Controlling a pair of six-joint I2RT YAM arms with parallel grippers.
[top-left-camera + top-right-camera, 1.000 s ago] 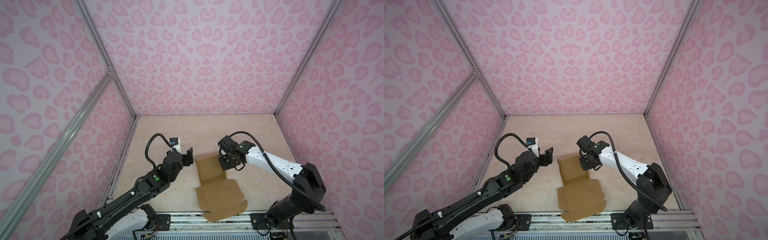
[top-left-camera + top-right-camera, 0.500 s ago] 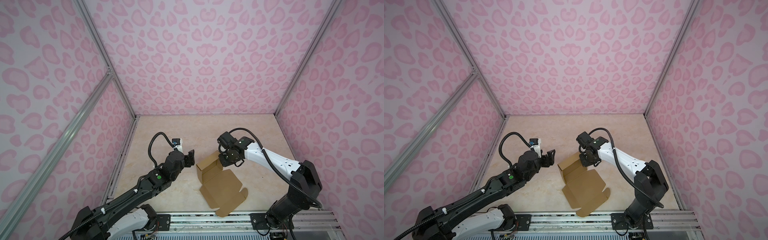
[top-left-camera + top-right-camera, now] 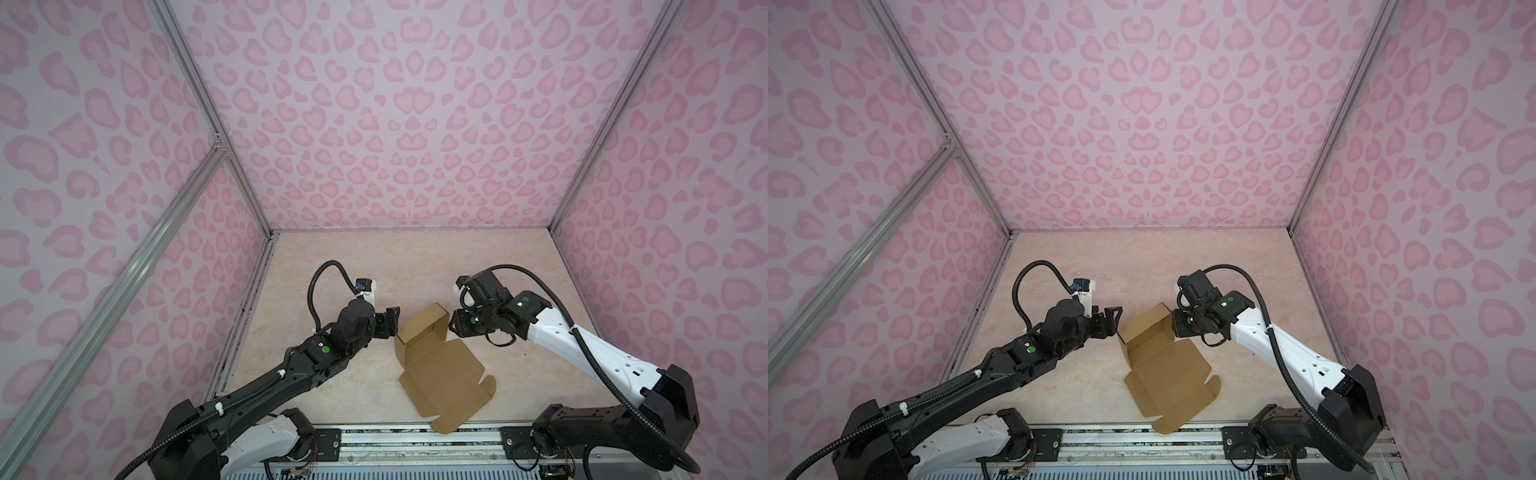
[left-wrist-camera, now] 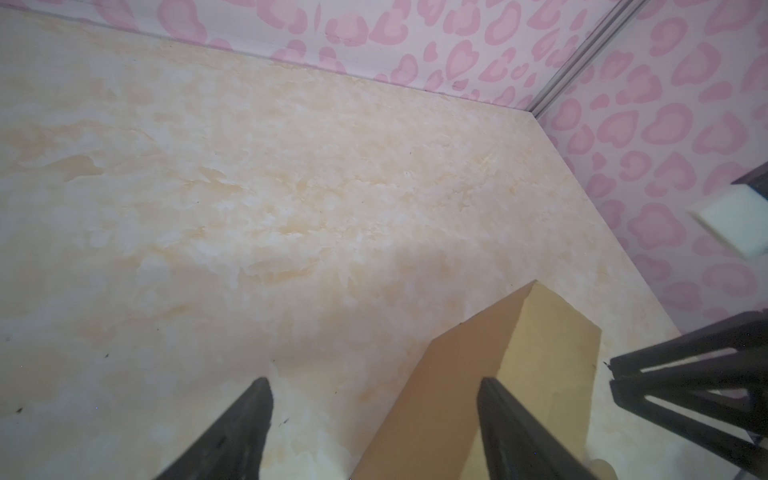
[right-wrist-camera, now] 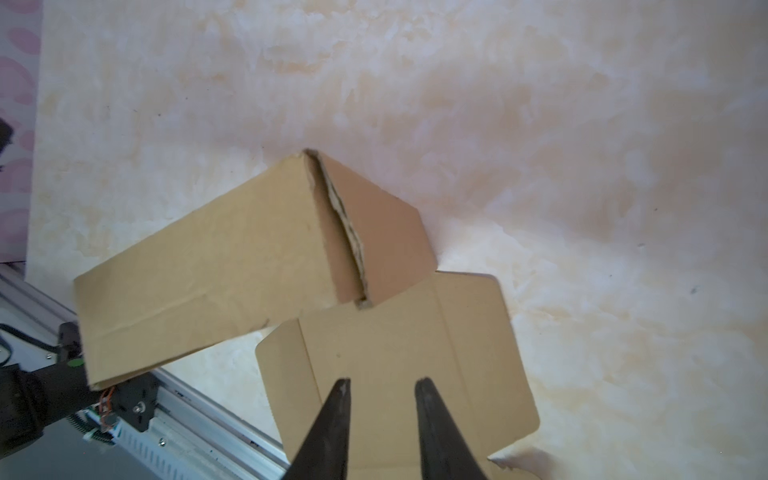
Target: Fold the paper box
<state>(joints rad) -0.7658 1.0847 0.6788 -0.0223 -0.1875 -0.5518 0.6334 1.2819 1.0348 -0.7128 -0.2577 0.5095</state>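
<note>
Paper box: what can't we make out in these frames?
- Left wrist view: paper box base cut off by the picture's edge, partly behind the left gripper.
- Right wrist view: box partly behind the right gripper.
- Both top views: gripper-to-box contact too small to tell.

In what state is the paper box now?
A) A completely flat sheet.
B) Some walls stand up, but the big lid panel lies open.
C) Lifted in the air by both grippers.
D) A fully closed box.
B: in a top view the paper box has upright walls at its far end, while its wide panel lies open on the table.
</note>
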